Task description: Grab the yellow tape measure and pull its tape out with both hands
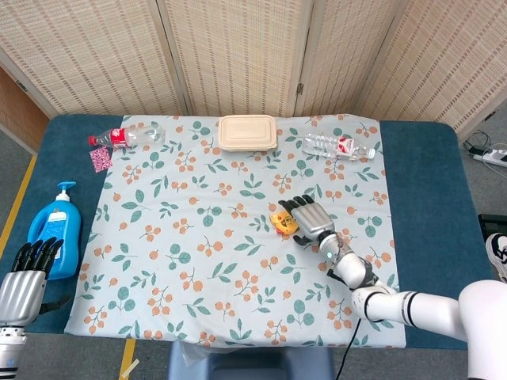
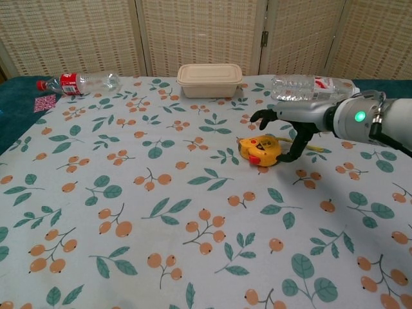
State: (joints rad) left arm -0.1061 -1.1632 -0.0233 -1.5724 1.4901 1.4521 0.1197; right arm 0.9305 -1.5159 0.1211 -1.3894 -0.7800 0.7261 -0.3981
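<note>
The yellow tape measure (image 1: pixel 281 224) (image 2: pixel 259 150) lies on the floral cloth, right of the table's middle, with a red button on top. My right hand (image 1: pixel 310 220) (image 2: pixel 290 122) arches over its right side with fingers spread. The thumb reaches down beside the case and the fingertips hover above it; no firm grip shows. No tape is drawn out. My left hand (image 1: pixel 28 277) hangs off the table's near left corner, fingers straight and holding nothing; only the head view shows it.
A beige lunch box (image 1: pixel 248 132) (image 2: pixel 210 80) sits at the back centre, a clear water bottle (image 1: pixel 339 146) (image 2: pixel 309 87) at the back right, a red-labelled bottle (image 1: pixel 127 136) (image 2: pixel 80 82) at the back left. A blue soap bottle (image 1: pixel 55 229) lies near my left hand.
</note>
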